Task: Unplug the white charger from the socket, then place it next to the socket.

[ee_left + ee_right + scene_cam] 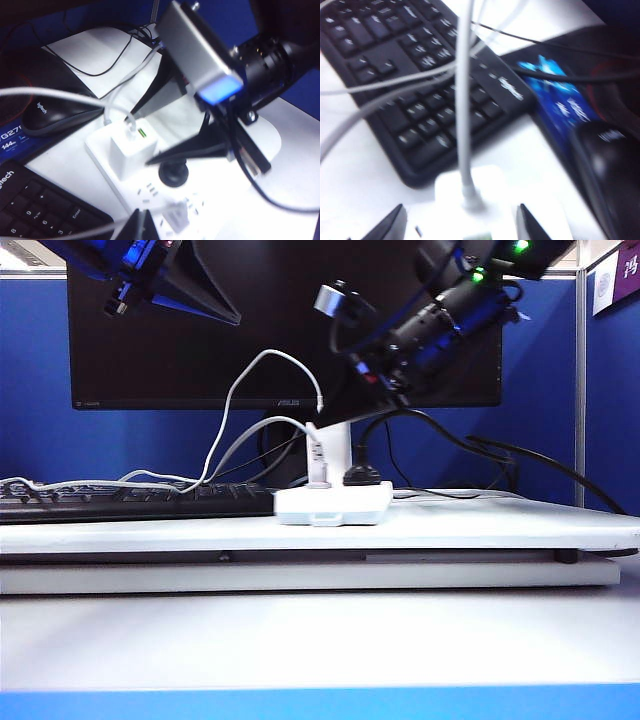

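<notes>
**Ann:** On the white table (480,525), the socket (333,505) sits beside the keyboard (130,500), and the white charger (131,148) stands plugged into it, cable rising from its top.

**Bo:** Right gripper (460,225)?

**Ann:** Spread wide, one dark finger on either side of the charger, neither clearly touching. Its wrist picture is blurred and cuts the fingers off at the edge.

**Bo:** Left gripper (175,290)?

**Ann:** High at the upper left, before the monitor (200,350). Only a sliver of it shows in its own camera; its jaws stand shut.

**Bo:** Anything else?

**Ann:** A round black plug (173,174) next to the charger, a mouse (55,116) half shadowed.
</notes>
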